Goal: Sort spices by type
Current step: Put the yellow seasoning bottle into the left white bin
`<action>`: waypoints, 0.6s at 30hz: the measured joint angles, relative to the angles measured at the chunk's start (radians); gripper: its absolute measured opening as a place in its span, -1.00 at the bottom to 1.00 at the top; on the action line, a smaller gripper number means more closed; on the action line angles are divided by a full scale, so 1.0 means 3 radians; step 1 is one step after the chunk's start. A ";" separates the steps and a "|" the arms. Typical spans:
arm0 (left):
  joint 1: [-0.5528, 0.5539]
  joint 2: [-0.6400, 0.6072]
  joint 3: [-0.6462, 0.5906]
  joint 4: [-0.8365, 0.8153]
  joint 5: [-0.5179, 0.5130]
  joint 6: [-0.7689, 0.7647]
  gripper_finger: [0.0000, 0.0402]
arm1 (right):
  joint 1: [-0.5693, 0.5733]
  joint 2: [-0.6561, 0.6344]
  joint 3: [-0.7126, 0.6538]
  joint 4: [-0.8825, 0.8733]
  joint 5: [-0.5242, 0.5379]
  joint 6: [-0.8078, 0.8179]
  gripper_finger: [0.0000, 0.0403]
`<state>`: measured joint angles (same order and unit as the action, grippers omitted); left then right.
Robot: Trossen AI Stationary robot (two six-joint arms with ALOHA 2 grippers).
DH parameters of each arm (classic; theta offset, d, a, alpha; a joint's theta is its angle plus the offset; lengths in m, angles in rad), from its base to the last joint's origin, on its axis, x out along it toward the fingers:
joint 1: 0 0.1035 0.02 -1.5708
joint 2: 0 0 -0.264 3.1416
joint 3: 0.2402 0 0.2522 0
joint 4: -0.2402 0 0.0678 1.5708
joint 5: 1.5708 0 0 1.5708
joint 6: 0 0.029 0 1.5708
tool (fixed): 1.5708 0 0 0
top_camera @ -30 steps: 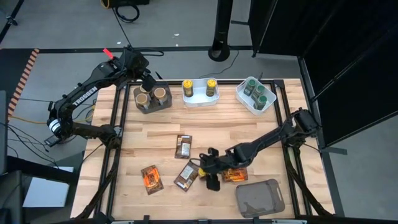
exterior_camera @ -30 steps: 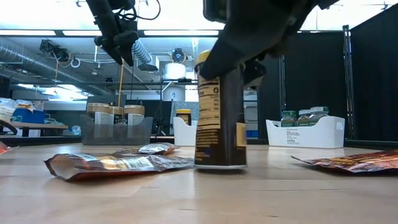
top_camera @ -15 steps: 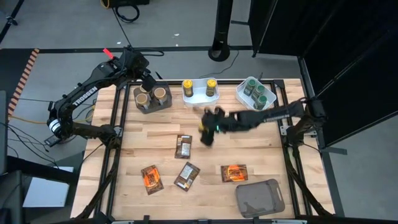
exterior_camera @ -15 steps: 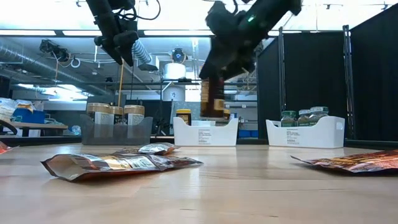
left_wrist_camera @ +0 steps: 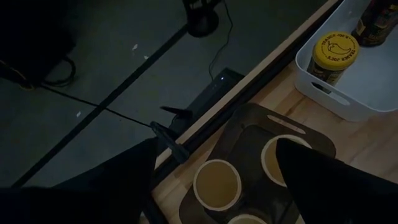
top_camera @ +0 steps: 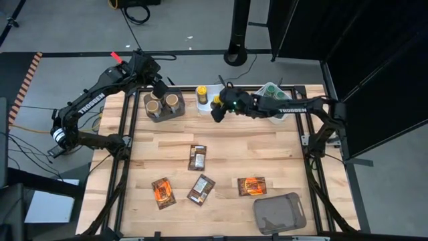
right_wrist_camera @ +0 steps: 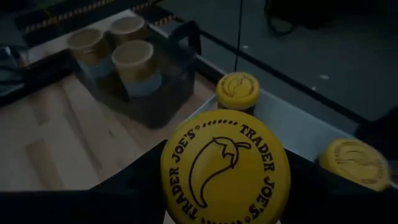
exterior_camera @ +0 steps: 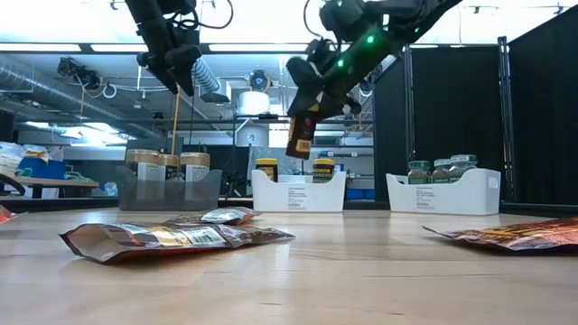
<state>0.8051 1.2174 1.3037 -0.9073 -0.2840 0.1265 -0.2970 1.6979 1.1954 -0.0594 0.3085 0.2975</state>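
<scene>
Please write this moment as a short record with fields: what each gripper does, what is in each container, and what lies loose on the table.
right gripper: shut on a yellow-lidded jar, held in the air above the middle white tray
left gripper: open, holding nothing, above the dark bin
dark bin: three tan-lidded jars
middle white tray: two yellow-lidded jars
right white tray: green-lidded jars
loose on table: four flat packets
grey bin: looks empty

A light wooden desk [top_camera: 267, 144] is seen from above. Along its far edge stand a dark bin [top_camera: 162, 107] and two white trays [top_camera: 208, 107] [top_camera: 274, 112]. Four flat packets are spread nearer the front: two orange [top_camera: 162, 192] [top_camera: 252, 185], two brown [top_camera: 196, 157] [top_camera: 200, 189]. A grey bin [top_camera: 279, 213] lies at the front right corner.
</scene>
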 joint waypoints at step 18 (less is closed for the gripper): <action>0.0000 0.0000 0.0000 0.0088 -0.0025 -0.0001 0.68 | -0.0306 0.0950 0.0832 -0.0431 -0.0298 -0.0201 0.13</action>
<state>0.8051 1.2175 1.3037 -0.8810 -0.2916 0.1261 -0.3888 1.9830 1.4450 -0.1888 0.2191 0.2372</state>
